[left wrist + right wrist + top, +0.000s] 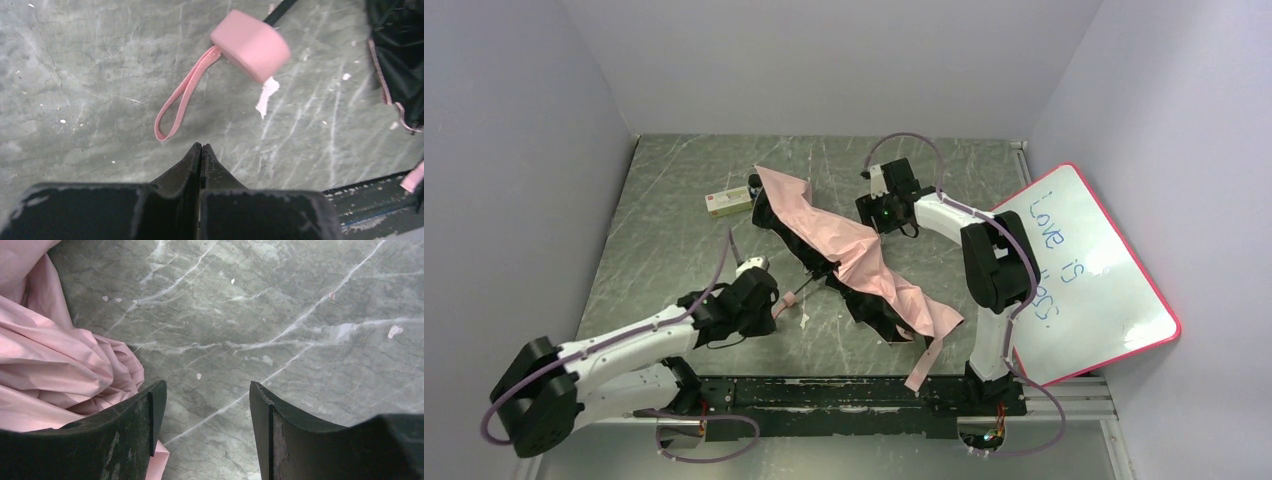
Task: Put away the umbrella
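The pale pink umbrella [849,255] lies loosely opened across the middle of the table, its black underside showing at the edges. Its thin black shaft [816,276] runs toward my left gripper. The small pink handle [251,45] and its wrist loop [182,95] lie just ahead of my left gripper [201,146], which is shut and empty, not touching them. A long pink strap [924,363] trails toward the front rail. My right gripper [207,387] is open and empty above bare table, with pink fabric [55,355] beside its left finger.
A small white and red box [727,201] lies at the back left beside the canopy. A whiteboard [1084,270] with a red rim leans against the right wall. A black rail [844,392] runs along the near edge.
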{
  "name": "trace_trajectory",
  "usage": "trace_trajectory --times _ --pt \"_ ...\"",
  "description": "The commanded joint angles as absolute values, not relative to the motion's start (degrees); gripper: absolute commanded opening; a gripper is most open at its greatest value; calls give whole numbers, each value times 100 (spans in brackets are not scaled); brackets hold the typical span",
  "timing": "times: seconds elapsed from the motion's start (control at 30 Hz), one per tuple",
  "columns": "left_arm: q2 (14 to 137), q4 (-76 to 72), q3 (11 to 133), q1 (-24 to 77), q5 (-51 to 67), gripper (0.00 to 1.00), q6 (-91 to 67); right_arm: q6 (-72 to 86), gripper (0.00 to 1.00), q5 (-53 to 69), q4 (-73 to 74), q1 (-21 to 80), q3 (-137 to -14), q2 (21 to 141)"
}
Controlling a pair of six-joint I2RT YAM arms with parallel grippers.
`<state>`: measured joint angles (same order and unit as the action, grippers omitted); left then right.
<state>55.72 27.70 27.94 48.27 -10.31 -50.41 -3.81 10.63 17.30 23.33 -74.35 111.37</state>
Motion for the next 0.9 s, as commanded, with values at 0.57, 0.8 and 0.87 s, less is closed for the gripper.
trace_trajectory --times 0.57,0.8,0.87 --pt "7989 1283 3807 4810 -1798 5 -4314 -831 64 2086 1826 2949 -7380 11181" --pt "8473 1097 4328 4697 -1787 5 -3984 -681 63 2349 1778 3128 -7083 11082" --pt "8559 1026 4426 4656 -1727 5 -3923 -662 63 2442 1775 3182 -7010 11049"
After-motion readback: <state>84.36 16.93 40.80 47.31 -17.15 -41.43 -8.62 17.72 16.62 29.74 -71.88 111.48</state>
